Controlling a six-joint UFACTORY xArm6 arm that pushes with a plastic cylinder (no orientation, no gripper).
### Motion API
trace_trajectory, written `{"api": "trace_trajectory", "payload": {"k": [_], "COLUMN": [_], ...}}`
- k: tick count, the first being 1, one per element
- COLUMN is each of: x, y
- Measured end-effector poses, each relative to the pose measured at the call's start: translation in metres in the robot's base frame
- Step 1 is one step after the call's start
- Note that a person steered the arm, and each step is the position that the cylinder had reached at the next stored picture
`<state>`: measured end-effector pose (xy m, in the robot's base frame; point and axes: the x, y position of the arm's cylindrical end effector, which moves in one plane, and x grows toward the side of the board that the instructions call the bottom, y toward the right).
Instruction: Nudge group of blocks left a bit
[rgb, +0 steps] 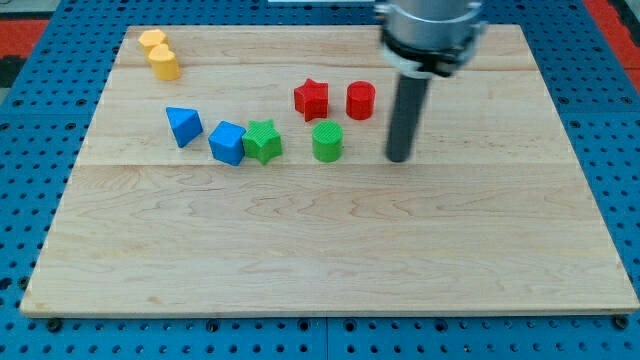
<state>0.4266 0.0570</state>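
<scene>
I have no jaws to open or shut, only a dark rod, and my tip (399, 158) rests on the wooden board (320, 250) holding nothing. It stands to the view's right of the group I am to nudge, clear of every block.

Nearest to my tip is the green cylinder (327, 141), just beside it toward the view's left and about level with it. Above that, toward the view's top, sit the red cylinder (360, 100) and the red star (311, 98), close together. Further left the green star (263, 141) touches the blue cube (228, 142), and the blue triangular block (183, 126) lies a little apart from them.

To do this well, I judge I should sweep leftward slowly and stop early, since only a small shift is asked. A single straight pass at this level would catch the green cylinder and drive it toward the green star, yet miss the two red blocks. So I think the push needs a second short pass higher up, behind the red cylinder, which would carry the red star along.

Two yellow blocks (159, 55) sit near the board's top-left corner, well apart from the group. Nothing blocks the leftward path, though a round block may roll off my tip sideways if struck off-centre.
</scene>
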Motion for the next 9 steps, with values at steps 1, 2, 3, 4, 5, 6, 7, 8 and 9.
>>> {"api": "trace_trajectory", "payload": {"k": [1, 2, 3, 4, 5, 6, 7, 8, 9], "x": [-0.005, -0.002, -0.002, -0.002, -0.002, -0.002, -0.013, -0.027, -0.014], "y": [-0.071, -0.052, -0.022, -0.019, -0.016, -0.014, -0.012, -0.011, -0.046]}}
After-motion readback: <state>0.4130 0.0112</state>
